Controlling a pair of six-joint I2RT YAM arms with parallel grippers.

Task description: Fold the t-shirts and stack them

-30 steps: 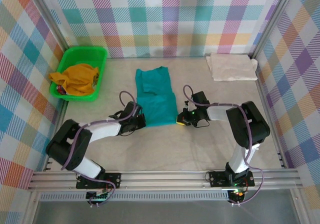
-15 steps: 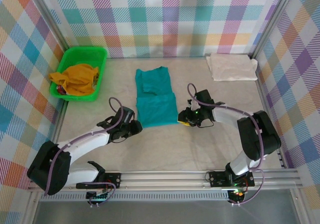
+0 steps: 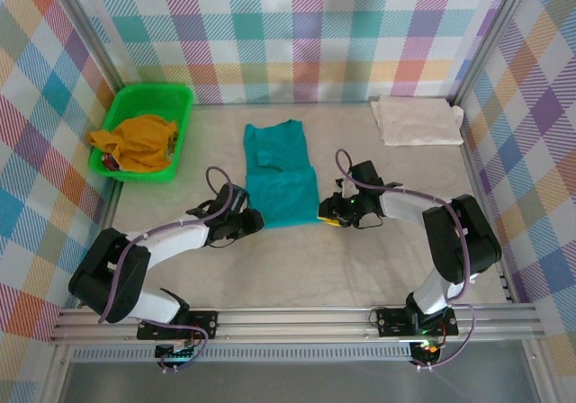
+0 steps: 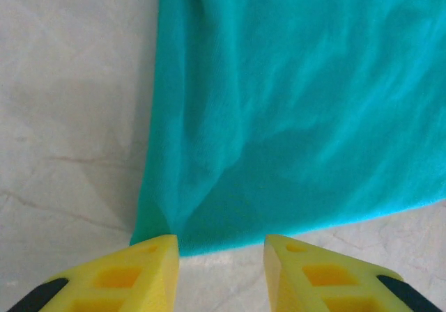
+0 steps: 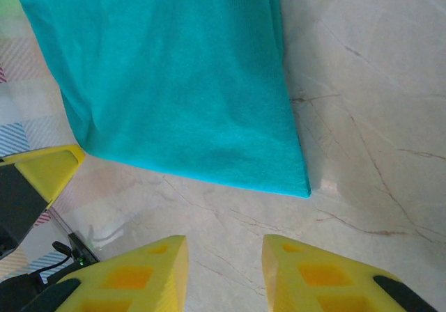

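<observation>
The teal t-shirt (image 3: 281, 174) lies flat and folded narrow in the middle of the table, its near hem towards the arms. My left gripper (image 3: 253, 222) is at the hem's left corner. In the left wrist view it (image 4: 221, 253) stands open, with the teal cloth (image 4: 293, 117) just ahead of the tips and bare table between them. My right gripper (image 3: 326, 214) sits by the hem's right corner. It (image 5: 224, 253) is open and a little short of the shirt's corner (image 5: 174, 82). A cream-white t-shirt (image 3: 418, 120) lies folded at the back right.
A green basket (image 3: 144, 165) at the back left holds a crumpled orange-yellow cloth (image 3: 135, 142). Checked walls close in the back and both sides of the table. A metal rail (image 3: 297, 317) runs along the near edge.
Both grippers have opened and let go of the teal shirt's near hem. The left arm pulled back a little, then returned to the hem's corner. The right arm barely moved.
</observation>
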